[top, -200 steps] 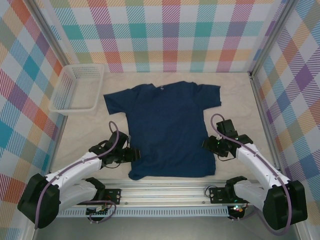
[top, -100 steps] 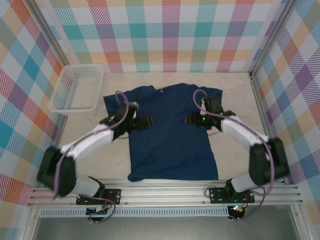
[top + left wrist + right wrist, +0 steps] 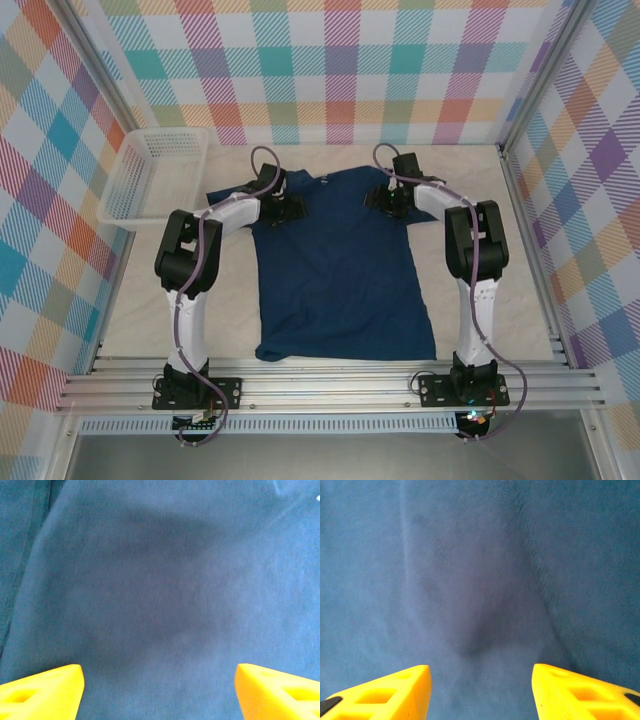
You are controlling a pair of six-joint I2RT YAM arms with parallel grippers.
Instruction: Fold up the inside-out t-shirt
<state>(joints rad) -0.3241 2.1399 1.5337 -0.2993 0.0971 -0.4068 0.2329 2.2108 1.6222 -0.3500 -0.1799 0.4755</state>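
Note:
The inside-out t-shirt [image 3: 340,280] lies flat on the table, dark navy, collar at the far end and hem toward the arm bases. Both arms stretch far out over its upper part. My left gripper [image 3: 287,209] hovers over the left shoulder area and stands open; in the left wrist view its yellow fingertips [image 3: 42,690] are wide apart over smooth blue fabric [image 3: 160,580]. My right gripper [image 3: 384,199] is over the right shoulder area, also open, and its fingers [image 3: 580,692] in the right wrist view frame a soft crease in the cloth [image 3: 470,570]. Nothing is held.
A white mesh basket [image 3: 148,218] sits at the far left, just beyond the left sleeve. Checkered walls close in the table on three sides. Bare tabletop [image 3: 490,270] lies on both sides of the shirt.
Both arms swung from beside the shirt's hem up to its shoulders at the far end. The shirt has barely shifted.

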